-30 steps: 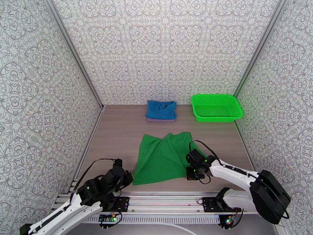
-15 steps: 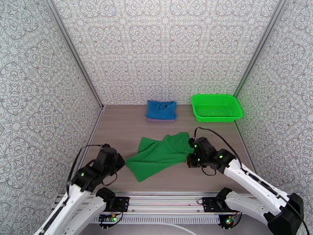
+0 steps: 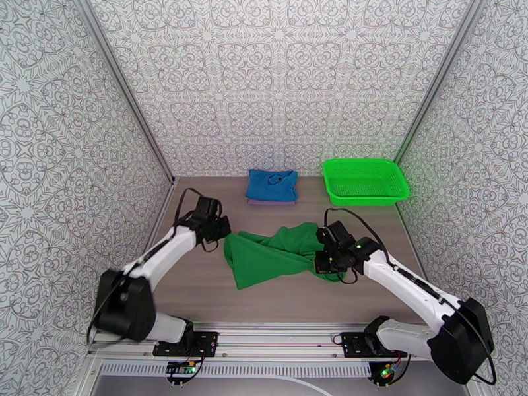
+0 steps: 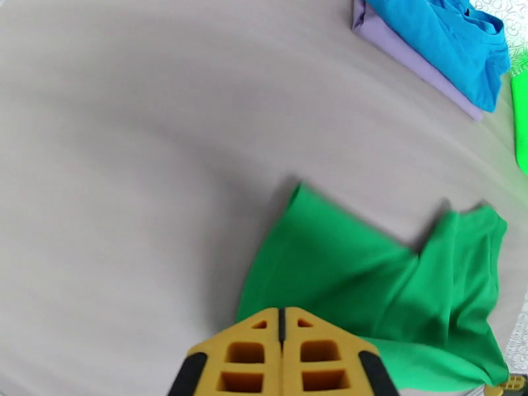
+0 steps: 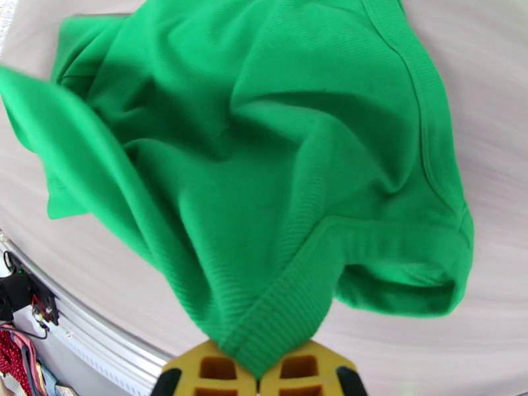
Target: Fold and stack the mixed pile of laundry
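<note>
Right gripper (image 5: 259, 364): the fingers pinch a ribbed hem of the green garment (image 3: 270, 259), and the cloth bunches up from their tips
Left gripper (image 4: 280, 316): the fingers are pressed together at the garment's left edge and seem to nip it, though no cloth shows plainly between them
Green garment: lies mid-table (image 3: 198, 285) between the two grippers, rumpled and partly doubled over, with no tidy outline yet
Stack: at the far edge of the table, the blue garment (image 3: 272, 185) lies folded on the lavender-grey garment (image 3: 270, 202), whose edge peeps out beneath
Basket (image 3: 369, 200): far right, beside the stack and apart from it
Done: two of the three pieces look folded and stacked
In hand: by the look of it, an early fold of the green piece
Left: square and finish that fold, then set it on top of the blue one
</note>
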Robot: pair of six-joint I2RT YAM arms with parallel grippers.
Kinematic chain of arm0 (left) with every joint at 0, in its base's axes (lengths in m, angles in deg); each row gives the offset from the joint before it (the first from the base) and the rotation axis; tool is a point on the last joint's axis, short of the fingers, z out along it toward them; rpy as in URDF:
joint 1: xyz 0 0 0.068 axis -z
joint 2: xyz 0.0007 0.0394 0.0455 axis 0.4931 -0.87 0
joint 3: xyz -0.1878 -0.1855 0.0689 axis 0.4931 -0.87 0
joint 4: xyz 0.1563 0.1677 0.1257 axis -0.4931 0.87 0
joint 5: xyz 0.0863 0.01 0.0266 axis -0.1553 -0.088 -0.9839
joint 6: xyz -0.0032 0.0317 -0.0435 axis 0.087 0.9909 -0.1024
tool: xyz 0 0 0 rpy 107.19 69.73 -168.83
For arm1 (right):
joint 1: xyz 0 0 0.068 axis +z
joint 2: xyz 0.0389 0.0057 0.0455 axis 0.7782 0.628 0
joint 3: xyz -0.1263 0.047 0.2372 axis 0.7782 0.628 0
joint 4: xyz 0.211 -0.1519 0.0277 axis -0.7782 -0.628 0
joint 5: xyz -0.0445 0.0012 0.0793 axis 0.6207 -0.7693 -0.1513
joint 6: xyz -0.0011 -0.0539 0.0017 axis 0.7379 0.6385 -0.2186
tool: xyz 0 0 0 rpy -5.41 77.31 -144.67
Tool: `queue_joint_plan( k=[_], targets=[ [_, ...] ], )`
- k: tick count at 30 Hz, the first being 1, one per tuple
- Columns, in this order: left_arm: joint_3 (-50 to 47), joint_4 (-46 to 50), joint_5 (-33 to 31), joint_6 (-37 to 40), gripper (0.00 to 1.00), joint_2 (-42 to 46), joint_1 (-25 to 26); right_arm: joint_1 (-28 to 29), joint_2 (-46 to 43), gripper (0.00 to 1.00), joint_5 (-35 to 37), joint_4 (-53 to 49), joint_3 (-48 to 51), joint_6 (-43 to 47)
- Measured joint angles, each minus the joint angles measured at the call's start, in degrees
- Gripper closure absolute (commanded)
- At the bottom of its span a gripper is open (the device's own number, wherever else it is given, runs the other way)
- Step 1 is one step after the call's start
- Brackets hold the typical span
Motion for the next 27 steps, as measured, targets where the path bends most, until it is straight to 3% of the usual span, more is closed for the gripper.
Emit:
queue_joint_plan(
  k=[2, 5, 8, 10, 13, 21, 27],
  targets=[
    [1.6, -1.3, 0.7, 0.8, 0.26, -3.3, 0.0, -0.5, 1.2, 1.0, 0.0, 0.3, 0.0, 0.3],
    [1.5, -0.9, 0.5, 1.1, 0.24, -3.5, 1.0, -0.9, 2.2, 1.0, 0.0, 0.5, 0.0, 0.8],
    [-0.3, 0.7, -0.7, 1.1, 0.32, 1.4, 3.7, -1.0, 2.2, 1.0, 0.0, 0.7, 0.0, 1.1],
    [-2.9, 2.8, -1.2, 0.5, 0.48, 7.7, 6.3, -1.0, 2.2, 1.0, 0.0, 0.7, 0.0, 1.3],
    [-7.3, 4.8, -0.3, -2.0, 0.61, 15.7, 9.9, -1.0, 2.2, 1.0, 0.0, 1.1, 0.0, 1.4],
    [-25.1, 2.6, 3.2, -10.5, 0.67, 17.0, 13.4, -1.0, 2.2, 1.0, -0.5, 2.2, 0.0, 1.4],
    [-27.3, -2.4, 3.7, -13.8, 0.68, 12.3, 14.5, -1.0, 2.1, 1.0, -1.0, 2.2, 0.0, 1.4]
  ],
)
